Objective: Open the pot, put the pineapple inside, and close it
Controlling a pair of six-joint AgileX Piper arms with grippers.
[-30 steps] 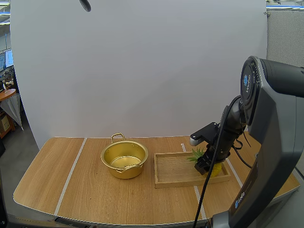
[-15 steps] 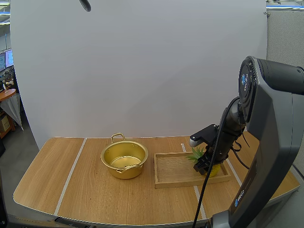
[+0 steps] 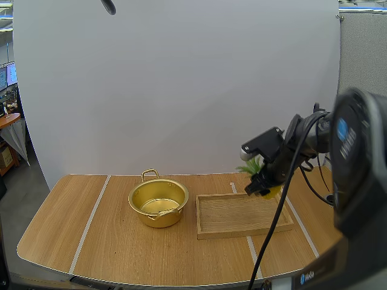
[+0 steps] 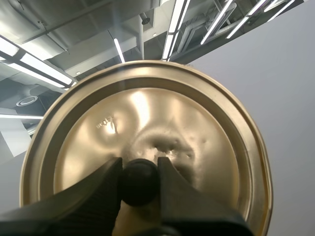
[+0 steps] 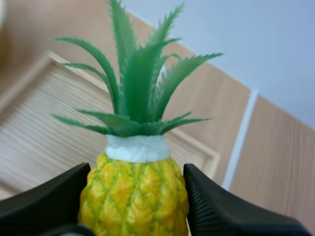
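The gold pot (image 3: pixel 158 202) stands open on the table, left of the wooden tray (image 3: pixel 242 214). My right gripper (image 3: pixel 264 184) hangs above the tray's right end, shut on the small yellow pineapple (image 3: pixel 271 189) with its green leaves (image 3: pixel 253 165) pointing back left. In the right wrist view the pineapple (image 5: pixel 134 193) sits pinched between both fingers (image 5: pixel 216 206), with the tray (image 5: pixel 39 123) below it. My left gripper (image 4: pixel 139 183) holds the gold lid (image 4: pixel 147 142) by its black knob (image 4: pixel 139 182), the lid's top side facing the camera.
Three pale stripes cross the wooden table (image 3: pixel 91 223), one near the left (image 3: pixel 91 220), one under the tray and one by the tray's right end (image 3: pixel 251 244). Bare tabletop lies left of and in front of the pot.
My right gripper has risen from the tray's right end with the pineapple in it, lifting it off the tray. The pot and tray have not moved.
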